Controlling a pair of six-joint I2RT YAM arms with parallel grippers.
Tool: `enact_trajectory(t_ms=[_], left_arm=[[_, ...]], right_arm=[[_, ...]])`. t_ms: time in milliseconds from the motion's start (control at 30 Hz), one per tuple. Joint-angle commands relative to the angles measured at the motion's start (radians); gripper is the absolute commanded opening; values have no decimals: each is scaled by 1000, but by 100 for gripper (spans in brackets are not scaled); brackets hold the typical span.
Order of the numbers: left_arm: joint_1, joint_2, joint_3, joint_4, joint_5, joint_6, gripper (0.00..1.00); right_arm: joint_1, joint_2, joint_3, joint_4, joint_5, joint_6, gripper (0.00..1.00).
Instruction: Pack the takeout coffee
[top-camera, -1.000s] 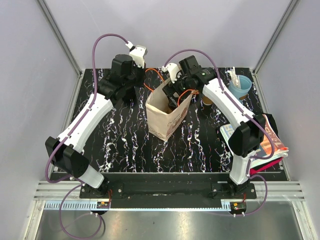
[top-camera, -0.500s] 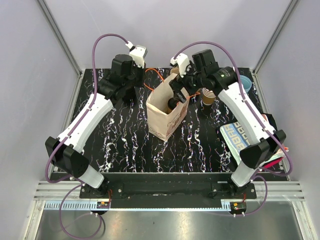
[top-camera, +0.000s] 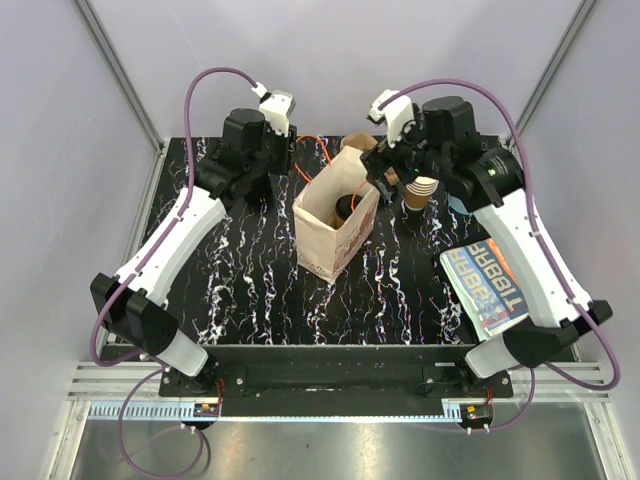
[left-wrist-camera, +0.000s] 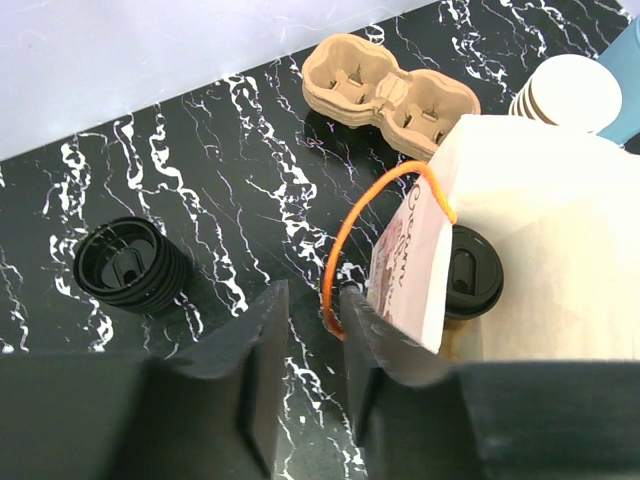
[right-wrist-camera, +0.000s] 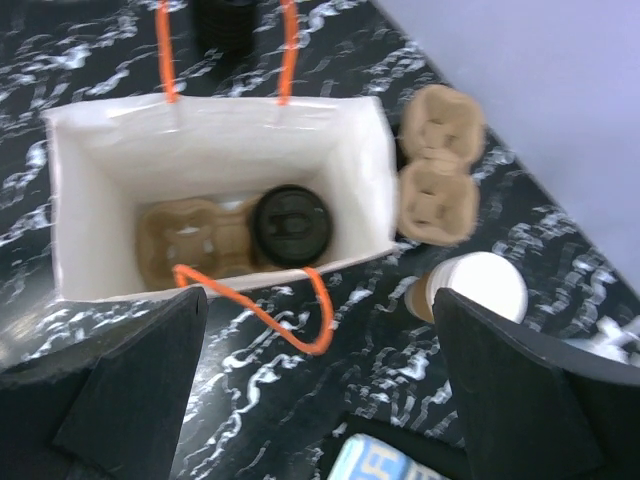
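Note:
The takeout coffee (right-wrist-camera: 291, 225), a tan cup under a round black lid, stands upright inside the open paper bag (right-wrist-camera: 220, 140) on a cardboard carrier (right-wrist-camera: 185, 240). From above, its lid (top-camera: 345, 207) shows through the bag's mouth (top-camera: 325, 250). My right gripper (right-wrist-camera: 322, 300) hangs open and empty above the bag's near wall, clear of the cup. My left gripper (left-wrist-camera: 313, 295) is at the bag's left side, jaws slightly apart. An orange handle loop (left-wrist-camera: 350, 230) lies at its right fingertip (left-wrist-camera: 352, 300). The lid (left-wrist-camera: 472, 272) shows past the bag wall (left-wrist-camera: 540, 220).
A stack of black lids (left-wrist-camera: 130, 268) sits left of the bag. An empty cardboard carrier (left-wrist-camera: 390, 90) lies behind it. A stack of tan cups (top-camera: 420, 190) stands right of the bag, with a magazine (top-camera: 495, 285) at the right edge.
My right arm rose out of the bag and drew back to the right, leaving the coffee inside. My left gripper's jaws parted from shut.

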Motion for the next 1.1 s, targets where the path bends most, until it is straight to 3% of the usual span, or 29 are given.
enact_trajectory(t_ms=[0, 100, 333, 500, 733, 1067], left_arm=[[-2, -52, 30, 38, 34, 11, 47], [0, -71, 26, 42, 37, 21, 63], [-2, -127, 16, 42, 29, 47, 98], [-2, -175, 3, 41, 41, 85, 99], [-2, -216, 9, 4, 47, 195, 99], [5, -281, -86, -21, 47, 263, 99]], right_arm=[[-16, -118, -67, 178, 216, -31, 100], [-42, -153, -112, 270, 375, -31, 100], [-221, -155, -193, 411, 491, 16, 100], [-349, -121, -273, 473, 494, 39, 99], [-557, -23, -279, 482, 401, 159, 89], [-662, 149, -256, 483, 224, 273, 70]])
